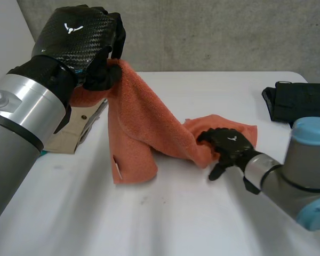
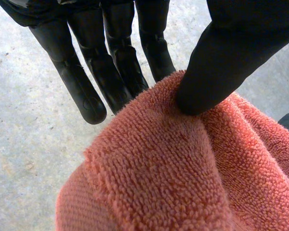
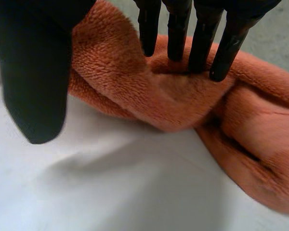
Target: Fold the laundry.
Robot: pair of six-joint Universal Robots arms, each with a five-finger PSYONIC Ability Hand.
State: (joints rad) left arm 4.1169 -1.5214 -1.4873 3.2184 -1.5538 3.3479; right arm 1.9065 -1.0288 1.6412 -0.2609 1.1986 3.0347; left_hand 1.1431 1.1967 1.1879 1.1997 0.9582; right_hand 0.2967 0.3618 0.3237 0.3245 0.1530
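Observation:
An orange towel (image 1: 144, 128) hangs from my raised left hand (image 1: 80, 37) down to the white table (image 1: 176, 218), with its far end bunched on the table at the right. In the left wrist view the thumb (image 2: 221, 62) pinches the towel's upper edge (image 2: 183, 173) against straight fingers (image 2: 111, 62). My right hand (image 1: 232, 144) rests low on the bunched end. Its straight fingertips (image 3: 202, 43) press on a fold of the towel (image 3: 149, 96), and its thumb (image 3: 33, 72) stands apart over bare table, holding nothing.
A folded black cloth (image 1: 298, 101) lies at the table's back right. A beige folded piece (image 1: 74, 133) lies at the left, behind my left arm. A grey wall runs behind the table.

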